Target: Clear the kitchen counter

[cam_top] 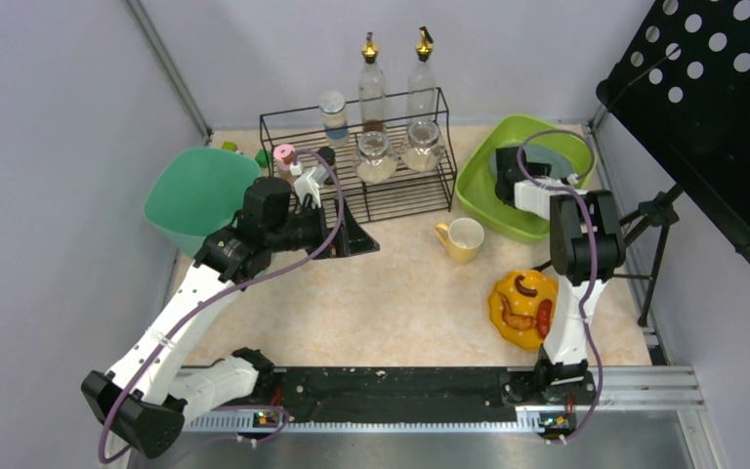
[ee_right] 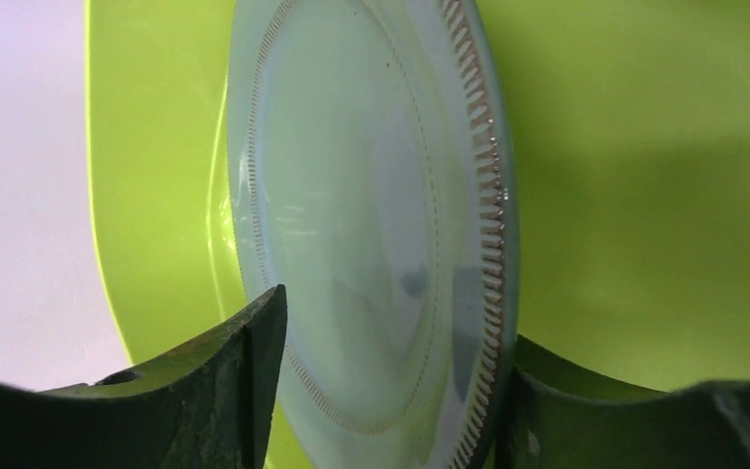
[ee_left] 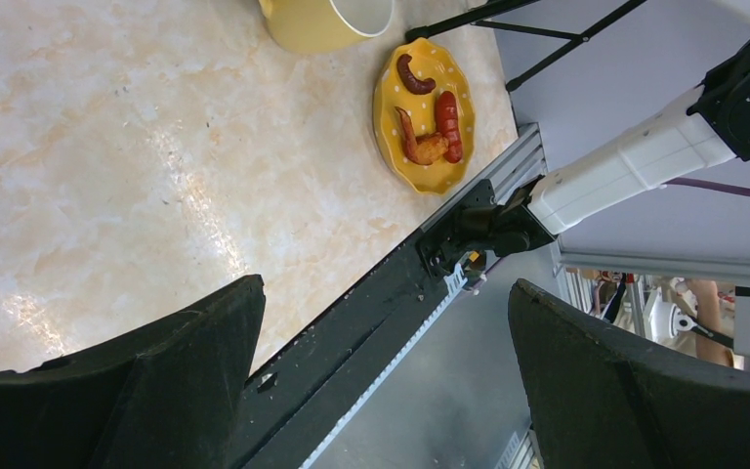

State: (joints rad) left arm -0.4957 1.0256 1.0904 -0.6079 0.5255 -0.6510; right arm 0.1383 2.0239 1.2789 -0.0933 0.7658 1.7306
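The kitchen counter (cam_top: 391, 303) is a beige marbled top, also seen in the left wrist view (ee_left: 107, 147). On it stand a yellow mug (cam_top: 463, 238) (ee_left: 322, 20) and a yellow plate with sausages (cam_top: 523, 309) (ee_left: 428, 112). My left gripper (cam_top: 352, 234) (ee_left: 386, 288) is open and empty, above the counter in front of the black wire rack (cam_top: 391, 191). My right gripper (cam_top: 508, 178) (ee_right: 395, 318) reaches into the lime-green tub (cam_top: 493, 210) (ee_right: 645, 147). Its jaws stand wide on either side of a pale blue-white plate (cam_top: 550, 156) (ee_right: 371, 195) that lies in the tub.
The rack holds jars and two oil bottles (cam_top: 372, 83). A teal bowl (cam_top: 200, 195) sits at the far left, with a small pink item (cam_top: 284, 154) beside it. A black perforated panel (cam_top: 713, 107) on a stand (cam_top: 659, 220) overhangs the right side.
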